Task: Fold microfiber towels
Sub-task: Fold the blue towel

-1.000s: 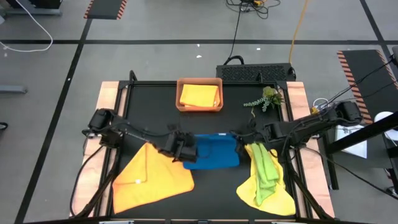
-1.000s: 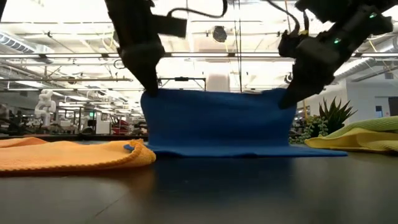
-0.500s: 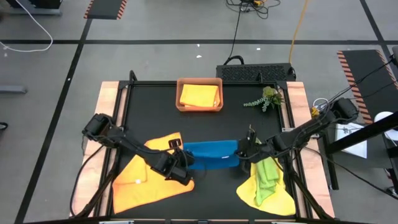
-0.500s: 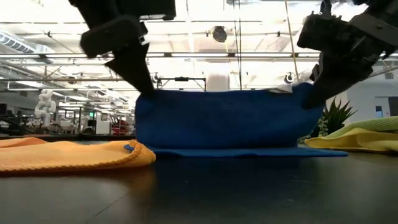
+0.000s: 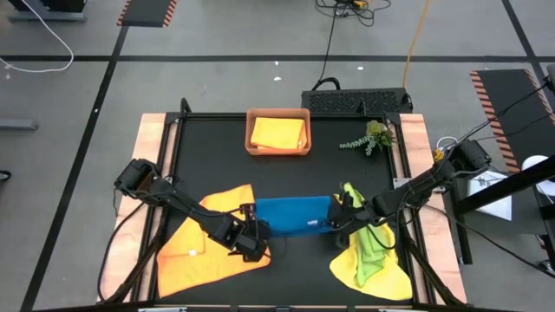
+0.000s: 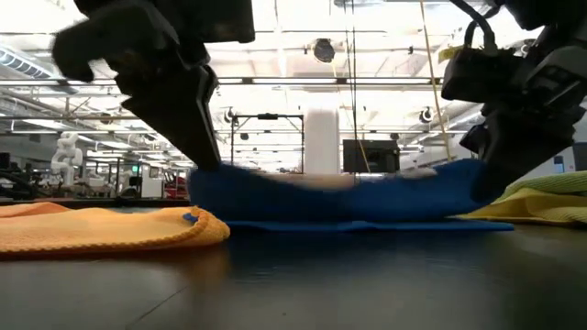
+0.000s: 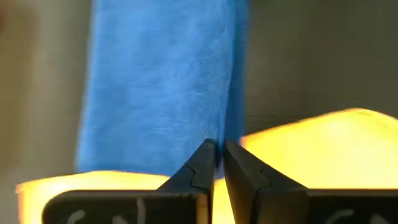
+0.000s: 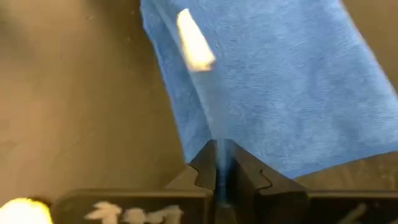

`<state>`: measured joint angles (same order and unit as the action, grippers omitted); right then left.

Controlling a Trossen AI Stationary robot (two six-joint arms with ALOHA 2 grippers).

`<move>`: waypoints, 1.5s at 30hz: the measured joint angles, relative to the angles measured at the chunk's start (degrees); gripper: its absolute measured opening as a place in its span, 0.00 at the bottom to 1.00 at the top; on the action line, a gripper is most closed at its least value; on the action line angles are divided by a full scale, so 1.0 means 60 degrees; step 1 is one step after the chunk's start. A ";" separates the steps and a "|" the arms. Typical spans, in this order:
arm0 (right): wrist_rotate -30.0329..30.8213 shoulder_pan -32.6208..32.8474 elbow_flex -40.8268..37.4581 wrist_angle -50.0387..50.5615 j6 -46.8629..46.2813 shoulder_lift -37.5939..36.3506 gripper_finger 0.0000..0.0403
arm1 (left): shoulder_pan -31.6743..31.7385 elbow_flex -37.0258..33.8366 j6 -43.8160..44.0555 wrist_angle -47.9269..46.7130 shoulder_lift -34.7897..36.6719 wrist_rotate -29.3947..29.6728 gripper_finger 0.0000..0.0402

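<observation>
Blue towel (image 5: 295,215) still being folded, upper layer held up by both grippers, fuzzy nap.

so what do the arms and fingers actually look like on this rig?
Both are slim dark jointed arms with black cables running along the links. Left gripper and right gripper each have two black wedge-shaped fingers tapering to narrow tips, mounted on a flat black bar carrying faint pale scrawled markings. No bright colours or stickers visible.
</observation>
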<state>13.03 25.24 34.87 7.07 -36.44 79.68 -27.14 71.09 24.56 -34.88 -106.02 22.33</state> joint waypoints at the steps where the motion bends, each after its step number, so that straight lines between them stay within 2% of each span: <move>1: -0.0128 0.0002 0.0000 -0.0011 0.0001 -0.0004 0.07 | 0.0000 0.0000 -0.0095 0.0131 0.0000 -0.0211 0.11; 7: -0.0720 -0.0002 0.0000 -0.0104 -0.0023 -0.0087 0.21 | 0.0000 0.0000 -0.0261 0.0694 0.0000 -0.1039 0.18; 12: -0.0782 -0.0006 0.0000 -0.0062 0.0106 -0.0100 0.33 | 0.0026 0.0000 -0.0393 0.0828 -0.0004 -0.1000 0.20; 16: -0.0697 -0.0239 0.0000 0.0254 -0.0069 -0.0436 0.39 | 0.0195 0.0000 -0.0402 0.0924 -0.0004 -0.0968 0.20; 25: 0.0107 -0.1119 0.0000 0.0797 -0.0300 -0.1636 0.39 | 0.0518 0.0000 -0.0405 0.1503 -0.0004 -0.0959 0.20; 33: 0.0074 -0.2065 -0.0622 0.0725 -0.0781 -0.1654 0.42 | 0.0744 0.0000 -0.1069 0.2255 -0.0007 -0.0948 0.20; 45: 0.0031 -0.2151 -0.1002 0.0067 -0.0450 -0.1650 0.45 | 0.1097 0.0000 -0.0967 0.4245 -0.0007 -0.0950 0.20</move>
<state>13.22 12.34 28.86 7.47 -39.14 69.78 -20.55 71.09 18.76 -9.42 -106.06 16.63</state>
